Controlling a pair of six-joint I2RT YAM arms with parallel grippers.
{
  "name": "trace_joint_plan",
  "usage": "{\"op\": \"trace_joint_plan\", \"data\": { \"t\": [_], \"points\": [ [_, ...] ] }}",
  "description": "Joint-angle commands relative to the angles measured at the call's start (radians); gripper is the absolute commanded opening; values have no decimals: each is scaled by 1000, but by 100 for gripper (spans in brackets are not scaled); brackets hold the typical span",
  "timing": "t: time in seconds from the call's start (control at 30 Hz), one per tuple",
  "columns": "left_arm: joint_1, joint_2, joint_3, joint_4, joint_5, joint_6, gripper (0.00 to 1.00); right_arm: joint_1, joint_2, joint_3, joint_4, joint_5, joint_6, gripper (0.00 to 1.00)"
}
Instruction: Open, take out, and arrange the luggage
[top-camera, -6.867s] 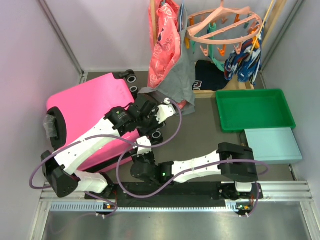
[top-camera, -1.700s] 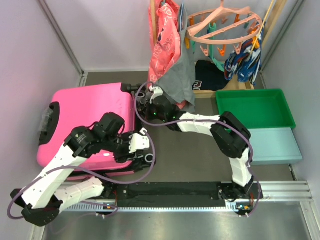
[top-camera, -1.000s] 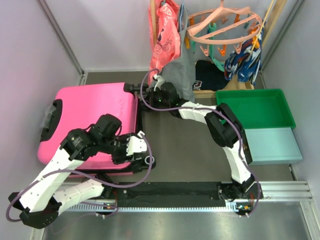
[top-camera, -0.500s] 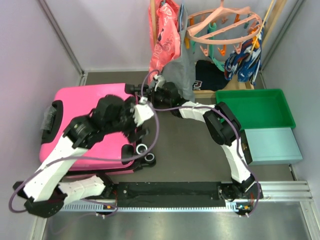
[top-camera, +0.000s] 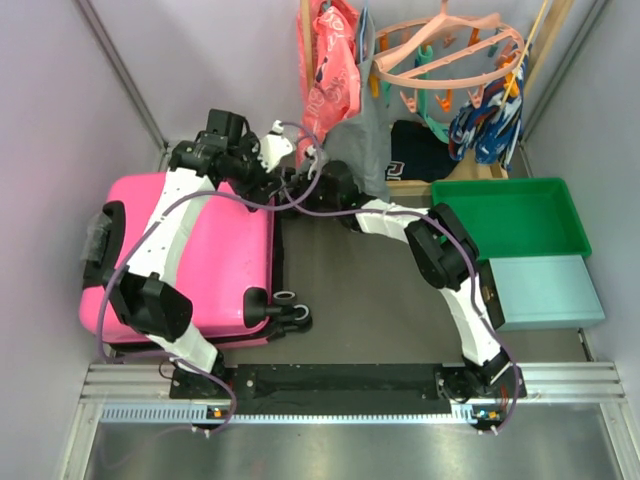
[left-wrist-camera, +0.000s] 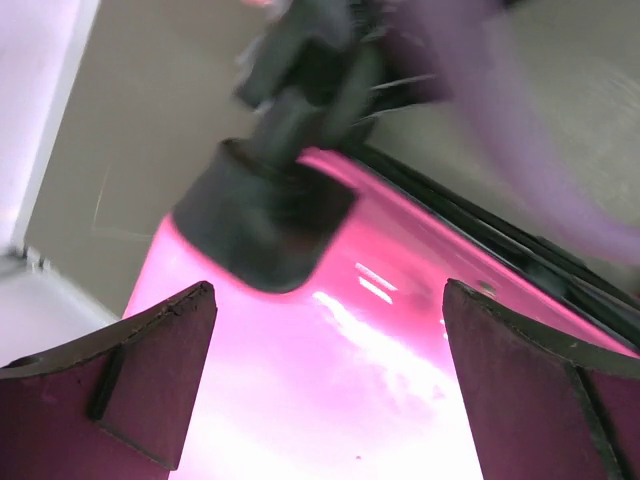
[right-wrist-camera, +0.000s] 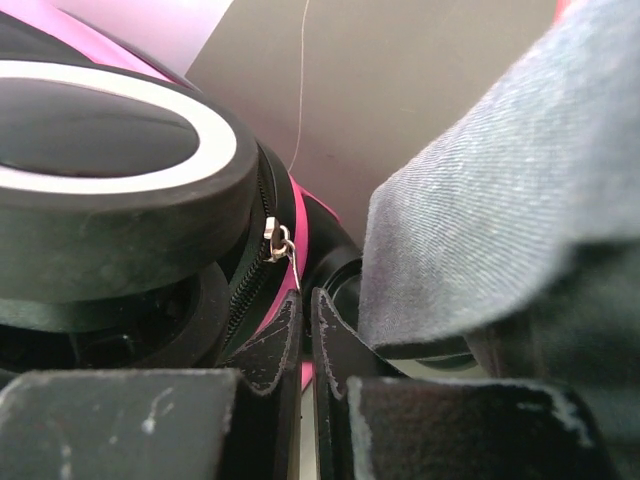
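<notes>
Right wrist | right gripper (right-wrist-camera: 305, 300) clamped on silver zipper pull (right-wrist-camera: 279, 239) of hot-pink hard-shell suitcase (top-camera: 225, 265) | left gripper (left-wrist-camera: 325, 300) apart | unzipping; next: drag pull along seam

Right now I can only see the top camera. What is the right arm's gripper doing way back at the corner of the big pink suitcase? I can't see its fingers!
Observer: The right wrist camera shows the right gripper shut just under a small silver zipper pull on the hot-pink hard-shell suitcase, beside a black white-rimmed wheel. I cannot tell whether it pinches the pull.
Operator: Is the left one grabbing anything?
Observer: No. The left wrist camera shows the left gripper wide open and empty above the pink shell, with another black wheel ahead of it.
</notes>
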Motion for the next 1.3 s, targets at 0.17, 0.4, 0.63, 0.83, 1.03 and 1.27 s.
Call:
{"op": "trace_joint_plan", "data": {
  "t": [0.17, 0.4, 0.63, 0.83, 1.03, 1.27],
  "points": [
    [-19, 113, 69, -13, 177, 190, 99, -15, 6, 91, 15, 41, -14, 0],
    [-17, 214, 63, 195, 31, 177, 98, -13, -3, 73, 21, 36, -13, 0],
    [-22, 352, 158, -1, -9, 308, 97, -18, -9, 65, 12, 47, -16, 0],
    [-23, 374, 125, -45, 6, 326, 59, -22, -21, 57, 24, 46, -14, 0],
    [-42, 360, 140, -273, 13, 400, 0, -22, -32, 39, 21, 49, -23, 0],
    [-94, 155, 31, -342, 66, 402, 0, -22, -113, -77, 64, 67, -46, 0]
  ]
}}
